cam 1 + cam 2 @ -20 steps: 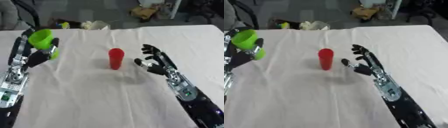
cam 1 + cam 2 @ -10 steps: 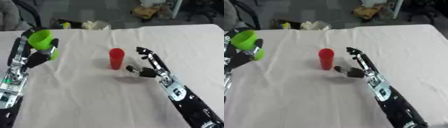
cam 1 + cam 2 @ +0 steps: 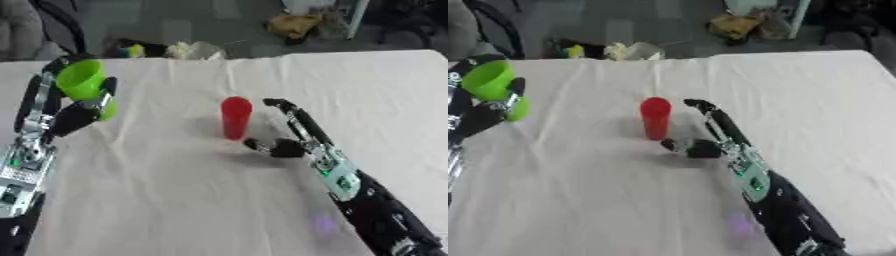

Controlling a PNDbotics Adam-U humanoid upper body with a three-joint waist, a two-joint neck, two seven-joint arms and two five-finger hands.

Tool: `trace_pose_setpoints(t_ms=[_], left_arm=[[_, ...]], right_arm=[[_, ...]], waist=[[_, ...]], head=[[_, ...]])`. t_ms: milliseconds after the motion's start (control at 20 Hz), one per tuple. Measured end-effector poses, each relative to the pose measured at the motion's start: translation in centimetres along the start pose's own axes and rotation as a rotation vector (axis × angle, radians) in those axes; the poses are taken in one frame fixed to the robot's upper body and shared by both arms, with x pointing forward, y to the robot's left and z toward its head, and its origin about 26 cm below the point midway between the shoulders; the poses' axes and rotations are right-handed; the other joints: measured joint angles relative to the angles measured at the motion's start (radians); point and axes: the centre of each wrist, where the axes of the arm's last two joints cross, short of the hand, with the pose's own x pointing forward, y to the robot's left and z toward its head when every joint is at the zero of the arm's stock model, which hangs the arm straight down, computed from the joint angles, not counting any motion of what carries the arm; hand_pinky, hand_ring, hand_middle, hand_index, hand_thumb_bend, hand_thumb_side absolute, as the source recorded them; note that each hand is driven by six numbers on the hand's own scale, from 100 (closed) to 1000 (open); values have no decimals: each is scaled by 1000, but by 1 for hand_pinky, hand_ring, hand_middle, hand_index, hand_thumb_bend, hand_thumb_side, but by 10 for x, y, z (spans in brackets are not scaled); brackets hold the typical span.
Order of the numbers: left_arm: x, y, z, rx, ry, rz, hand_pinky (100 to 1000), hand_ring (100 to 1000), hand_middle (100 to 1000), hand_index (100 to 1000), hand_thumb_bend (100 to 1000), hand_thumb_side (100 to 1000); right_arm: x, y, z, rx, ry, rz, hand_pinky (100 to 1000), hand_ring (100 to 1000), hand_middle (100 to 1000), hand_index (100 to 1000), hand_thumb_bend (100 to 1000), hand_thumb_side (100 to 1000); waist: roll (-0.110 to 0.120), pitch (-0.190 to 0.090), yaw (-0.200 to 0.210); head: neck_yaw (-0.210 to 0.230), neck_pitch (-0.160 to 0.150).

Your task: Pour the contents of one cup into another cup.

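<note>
**Right hand lines up on the red cup, green cup waits aloft**

The right hand (image 3: 284,134) sits just beside the red cup (image 3: 235,117), fingers reaching roughly level toward it, bent at the tips, and thumb reaching low toward its base, spread wide with nothing between them. No contact that I can make out; the cup stands upright on its own near the middle of the counter (image 3: 175,200). Over by the left edge, the left hand (image 3: 74,107) has its fingers wrapped round the green cup (image 3: 86,85), lifted clear of the cloth and tipped a little, mouth toward the camera. What either cup holds, I cannot tell.

So this looks like the reach-and-grasp step, with pouring not begun. The next move calls for sliding the open right hand in until fingers and thumb bracket the red cup, then curling round it without knocking it over. After that, the two cups need bringing together, since they sit well apart.
</note>
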Motion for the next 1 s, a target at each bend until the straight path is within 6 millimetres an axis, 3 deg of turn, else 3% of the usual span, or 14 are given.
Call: trace_pose_setpoints(t_ms=[50, 100, 150, 1000], left_arm=[[0, 0, 0, -1, 0, 0, 271, 387, 502, 753, 159, 293], [0, 0, 0, -1, -1, 0, 272, 387, 503, 753, 158, 294], [0, 0, 0, -1, -2, 0, 272, 387, 503, 753, 165, 295], [3, -5, -2, -7, -10, 12, 273, 388, 503, 754, 154, 296]], right_arm=[[1, 1, -1, 2, -2, 1, 994, 963, 857, 938, 688, 613], [1, 1, -2, 3, -5, 3, 996, 963, 855, 937, 779, 640], [2, 2, -3, 6, -7, 5, 996, 963, 857, 937, 684, 618], [13, 16, -20, 95, -63, 38, 1000, 960, 854, 937, 665, 633]], waist=[[0, 0, 1], [0, 0, 1], [0, 0, 2], [1, -3, 25]], head=[[0, -1], [-1, -2], [-2, -2], [-15, -7]])
